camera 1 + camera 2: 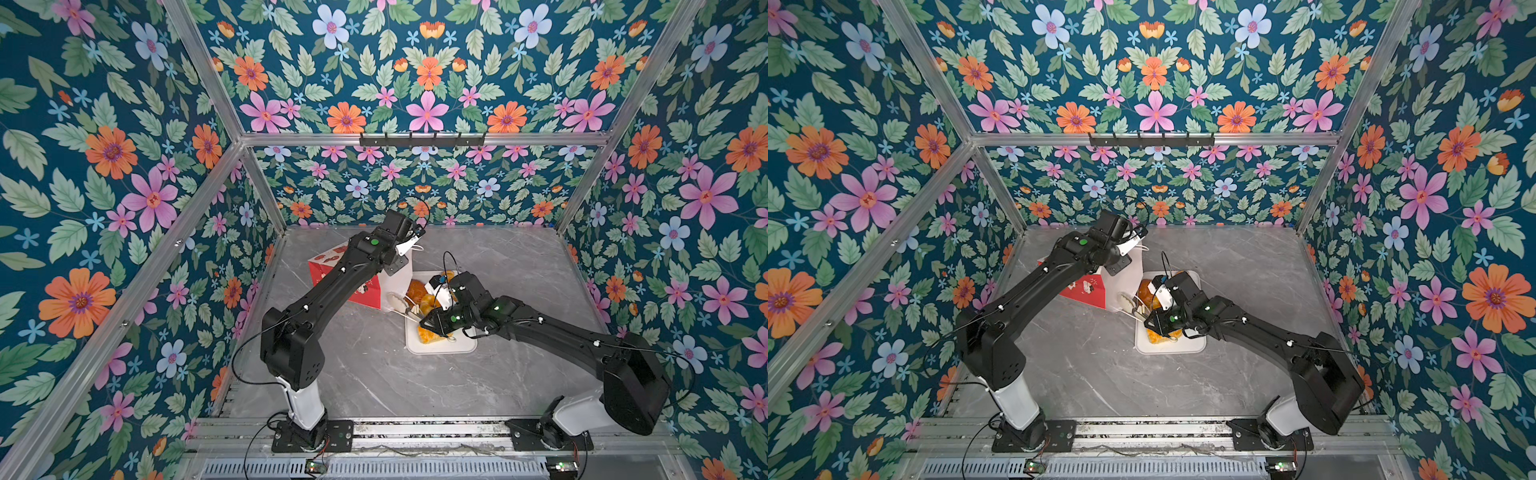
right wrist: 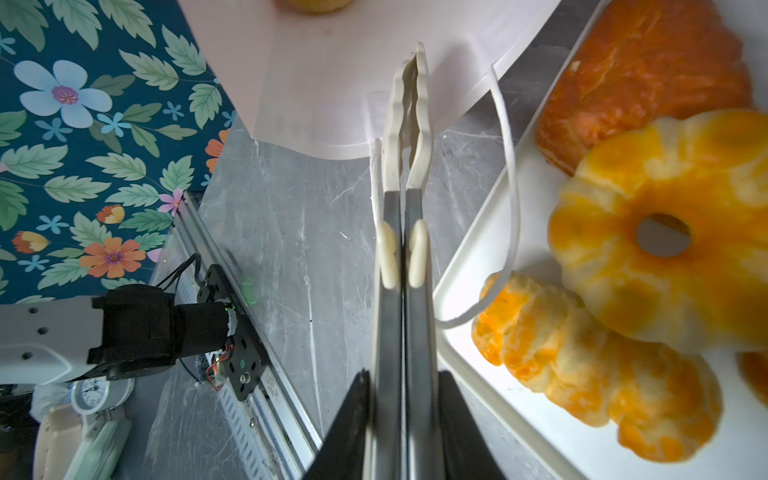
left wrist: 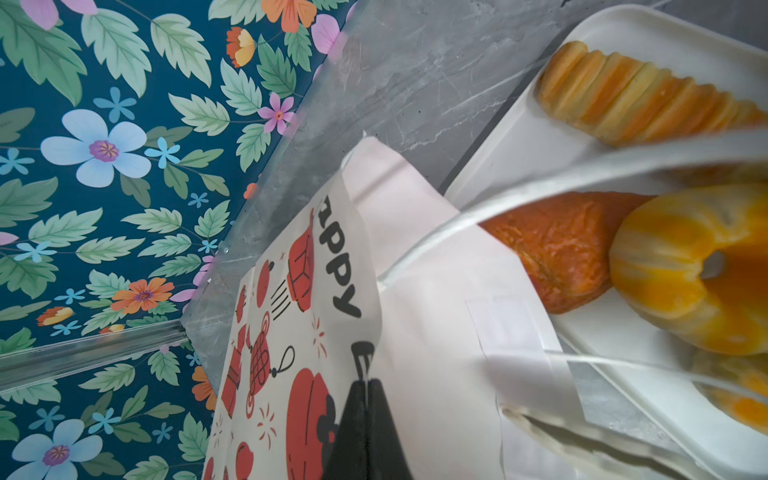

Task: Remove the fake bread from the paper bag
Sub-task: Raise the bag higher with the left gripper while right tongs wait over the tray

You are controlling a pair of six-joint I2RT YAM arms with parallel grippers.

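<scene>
The paper bag [image 1: 365, 291] [image 3: 291, 291] lies tipped with its white mouth toward the white tray [image 1: 465, 345]. My left gripper [image 3: 366, 382] is shut on the bag's rim. On the tray lies fake bread: a ridged long roll [image 3: 623, 95], a dark brown bun [image 2: 644, 75], a ring [image 2: 602, 270] and a striped roll [image 2: 582, 365]. My right gripper [image 2: 405, 374] is shut on metal tongs [image 2: 409, 124]. Their cream tips are closed and empty at the bag's mouth. A yellow piece [image 2: 311, 4] shows at the frame edge, beyond the bag's white paper.
A white cord handle [image 2: 513, 187] of the bag loops over the tray's rim [image 2: 465, 257]. Both arms meet over the middle of the grey marble table [image 1: 374, 374]. Flowered walls close the cell on three sides, with the arm bases on a rail [image 1: 415, 428] in front.
</scene>
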